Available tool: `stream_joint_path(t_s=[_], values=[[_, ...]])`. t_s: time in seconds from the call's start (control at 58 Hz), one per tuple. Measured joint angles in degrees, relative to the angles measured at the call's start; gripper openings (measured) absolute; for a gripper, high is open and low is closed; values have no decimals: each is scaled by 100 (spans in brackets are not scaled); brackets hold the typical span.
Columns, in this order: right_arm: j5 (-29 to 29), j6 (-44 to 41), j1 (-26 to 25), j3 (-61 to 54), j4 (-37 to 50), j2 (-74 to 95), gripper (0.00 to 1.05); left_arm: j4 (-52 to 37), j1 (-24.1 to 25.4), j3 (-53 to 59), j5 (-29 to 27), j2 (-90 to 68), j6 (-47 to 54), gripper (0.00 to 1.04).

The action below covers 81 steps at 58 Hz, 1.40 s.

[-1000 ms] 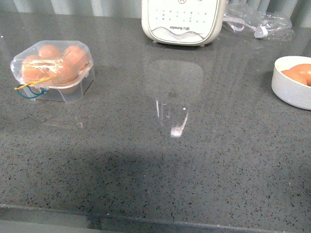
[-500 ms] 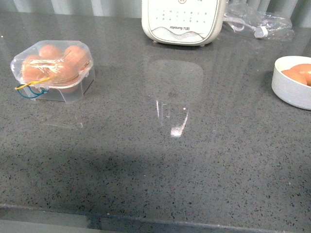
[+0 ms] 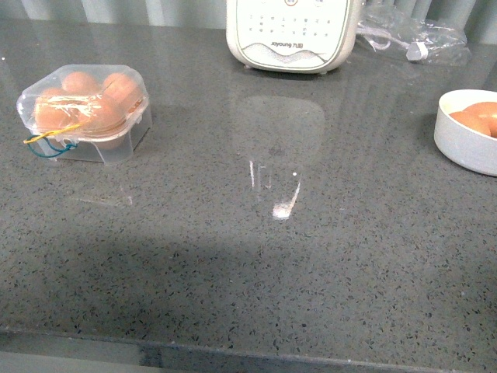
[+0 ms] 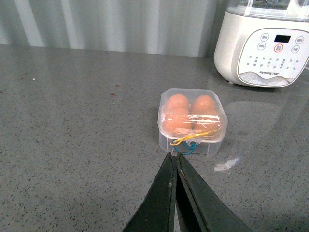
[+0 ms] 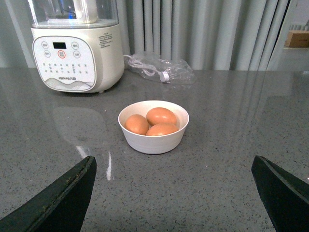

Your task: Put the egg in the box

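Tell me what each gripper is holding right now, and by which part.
Nothing is held. The left gripper has its jaws shut on nothing, just short of the box. The right gripper is wide open before the bowl.

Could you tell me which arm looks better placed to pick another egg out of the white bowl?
Right, probably: its tool is open facing the white bowl of eggs.

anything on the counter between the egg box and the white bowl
No objects: in the front view the grey counter is bare between the box and the bowl, showing only glare and the reflection of the white appliance, which stands further back.
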State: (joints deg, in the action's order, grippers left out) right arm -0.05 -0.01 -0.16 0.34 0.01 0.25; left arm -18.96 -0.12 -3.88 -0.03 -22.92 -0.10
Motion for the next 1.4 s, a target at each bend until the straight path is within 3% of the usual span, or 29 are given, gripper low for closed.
stream_joint_path(t_s=[0.742, 0.845, 1.173, 1.311, 1.397], values=[[0, 0, 0, 0, 0, 0, 97, 890, 0, 227, 0, 1307, 0, 4], [2, 0, 0, 0, 0, 0, 97, 1829, 0, 227, 0, 2063, 0, 4], [0, 0, 0, 0, 0, 0, 97, 1891, 0, 227, 0, 2271, 0, 4], [0, 0, 0, 0, 0, 0, 97, 1893, 0, 227, 0, 2271, -4, 27], [0, 2, 0, 0, 0, 0, 97, 1893, 0, 227, 0, 2271, -4, 48]])
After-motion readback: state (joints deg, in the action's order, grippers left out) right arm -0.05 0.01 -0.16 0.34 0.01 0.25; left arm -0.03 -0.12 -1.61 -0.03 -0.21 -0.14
